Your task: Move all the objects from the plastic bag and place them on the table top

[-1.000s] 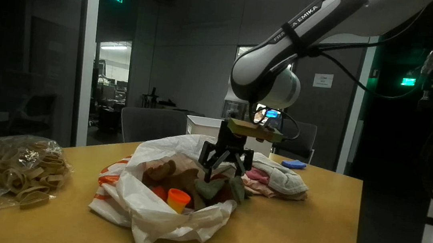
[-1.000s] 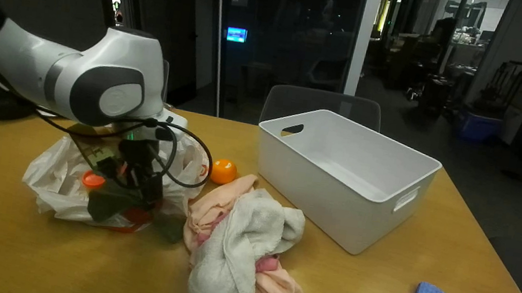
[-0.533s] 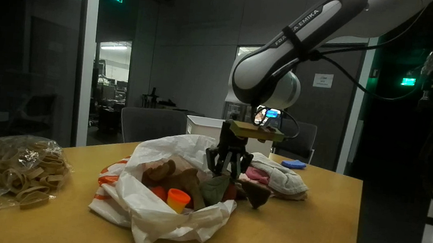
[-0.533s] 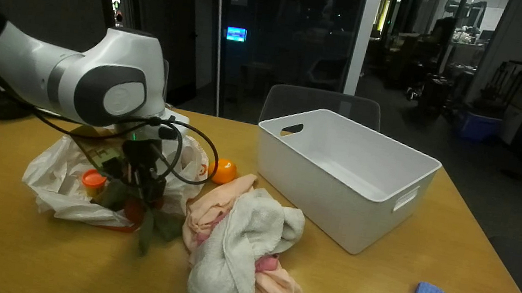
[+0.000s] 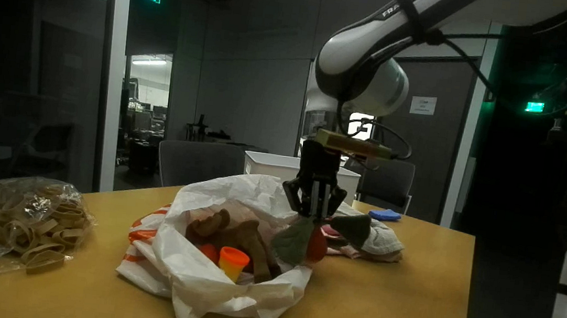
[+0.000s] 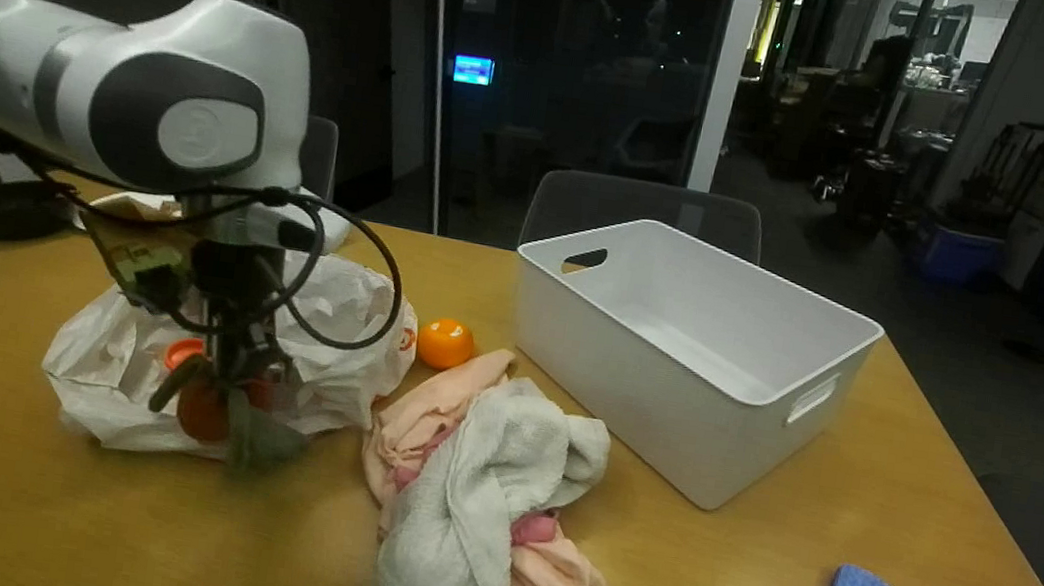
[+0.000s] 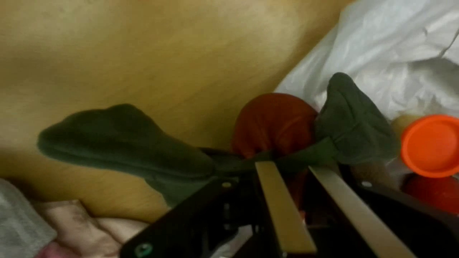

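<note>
we look low across the light-brown wooden counter [image 5: 378, 306] in an exterior view, down into the white rectangular plastic bin [image 6: 630, 388] in an exterior view; the wrist view, closest, looks down past the black two-fingered hand [image 7: 290, 167]; all share the crumpled white plastic bag [image 5: 211, 292].

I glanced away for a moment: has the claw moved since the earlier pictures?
Yes. In an exterior view, the claw has gone up and toward the right of the picture, judged against the white bin.

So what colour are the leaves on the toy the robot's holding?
Dark green. The leaves show best in the wrist view.
</note>
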Available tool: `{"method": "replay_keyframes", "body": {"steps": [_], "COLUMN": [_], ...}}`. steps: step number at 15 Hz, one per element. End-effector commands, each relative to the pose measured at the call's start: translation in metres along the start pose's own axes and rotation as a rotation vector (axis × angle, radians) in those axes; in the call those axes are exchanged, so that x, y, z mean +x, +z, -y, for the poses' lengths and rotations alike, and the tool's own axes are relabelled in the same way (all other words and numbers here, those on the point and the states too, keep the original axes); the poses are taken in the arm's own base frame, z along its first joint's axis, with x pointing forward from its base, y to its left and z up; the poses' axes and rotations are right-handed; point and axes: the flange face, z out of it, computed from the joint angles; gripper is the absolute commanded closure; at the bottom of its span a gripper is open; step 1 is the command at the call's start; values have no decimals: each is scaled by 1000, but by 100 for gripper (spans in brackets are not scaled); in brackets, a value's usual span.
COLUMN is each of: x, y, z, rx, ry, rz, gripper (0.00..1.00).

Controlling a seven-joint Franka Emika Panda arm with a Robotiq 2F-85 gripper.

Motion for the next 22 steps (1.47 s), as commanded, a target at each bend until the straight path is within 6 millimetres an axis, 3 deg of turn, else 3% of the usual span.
{"method": "replay_keyframes", "body": {"steps": [1, 2, 6, 10, 14, 18, 19, 20, 22], "x": [-37, -43, -38, -14, 28, 36, 37, 38, 34], "y": [-39, -49, -92, -105, -87, -37, -30, -24, -26], "z": [-16, -21, -51, -91, -127, -150, -152, -153, -149], "rx": [-44, -95, -251, -342, -348, -294, -274, -260, -226], "ry": [91, 127, 153, 241, 373, 427, 437, 442, 441], "rz": [32, -6, -197, -355, -423, -416, -417, -419, -444], "gripper": [90, 90, 91, 90, 90, 89, 59, 58, 45]}}
